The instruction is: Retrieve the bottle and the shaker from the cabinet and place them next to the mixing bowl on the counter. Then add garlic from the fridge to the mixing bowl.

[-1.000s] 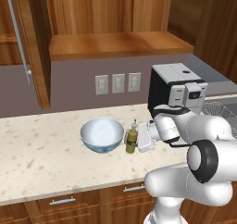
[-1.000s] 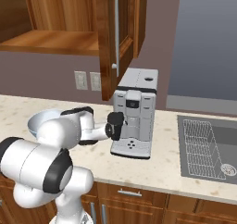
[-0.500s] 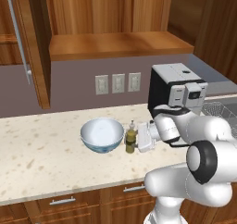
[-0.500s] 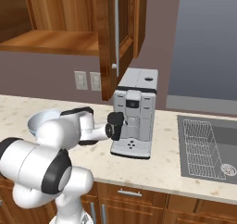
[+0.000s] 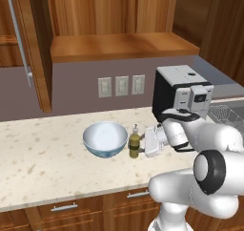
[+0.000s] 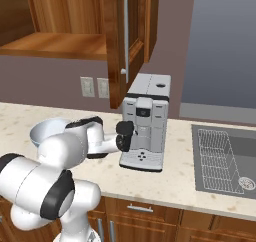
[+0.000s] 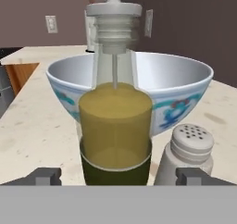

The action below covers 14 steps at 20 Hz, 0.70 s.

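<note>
Gripper (image 7: 118, 177) wide open, holding nothing. Bottle (image 7: 115, 126) stands on bench (image 7: 41, 126) just in front of bowl (image 7: 185, 86), shaker (image 7: 187, 156) beside bottle. Retreat straight back, avoid tipping either.

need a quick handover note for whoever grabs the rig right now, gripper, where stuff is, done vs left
Gripper: open, fingertips either side of the bottle, not gripping it.
Bottle: upright on the counter, right beside the mixing bowl.
Shaker: upright on the counter next to the bottle, also close to the bowl.
Cabinet: door open, lower shelf bare.
Done: bottle and shaker are out of the cabinet and set by the bowl.
Left: back the hand away, get the garlic from the fridge and put it in the bowl. The bowl looks empty so far.
</note>
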Tool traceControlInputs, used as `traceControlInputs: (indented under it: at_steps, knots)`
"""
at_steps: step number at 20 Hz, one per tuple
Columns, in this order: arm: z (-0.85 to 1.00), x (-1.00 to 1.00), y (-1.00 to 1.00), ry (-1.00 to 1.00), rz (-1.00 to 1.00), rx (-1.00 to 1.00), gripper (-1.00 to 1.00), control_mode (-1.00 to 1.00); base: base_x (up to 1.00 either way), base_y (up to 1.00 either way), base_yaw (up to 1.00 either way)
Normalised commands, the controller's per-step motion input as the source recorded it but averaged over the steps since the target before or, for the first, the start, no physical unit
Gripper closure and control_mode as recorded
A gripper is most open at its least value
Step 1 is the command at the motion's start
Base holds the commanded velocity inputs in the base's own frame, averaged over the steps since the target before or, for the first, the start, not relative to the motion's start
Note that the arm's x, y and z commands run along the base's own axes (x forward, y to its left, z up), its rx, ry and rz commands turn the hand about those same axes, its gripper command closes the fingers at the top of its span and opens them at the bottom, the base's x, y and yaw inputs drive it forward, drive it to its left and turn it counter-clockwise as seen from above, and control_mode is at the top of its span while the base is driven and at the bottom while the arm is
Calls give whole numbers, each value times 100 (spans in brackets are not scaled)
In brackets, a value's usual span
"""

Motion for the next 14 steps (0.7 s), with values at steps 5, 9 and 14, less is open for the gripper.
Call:
traceControlInputs:
  at_steps: [5, 9, 14]
  knots:
    - [50, -11, -17, 0, -9, 0, -100, -100, 0, 0, 0]
    - [65, -31, 0, 0, -10, 0, -100, -100, 0, 0, 0]
    - [66, -31, 0, 2, -15, -1, -100, -100, 0, 0, 0]
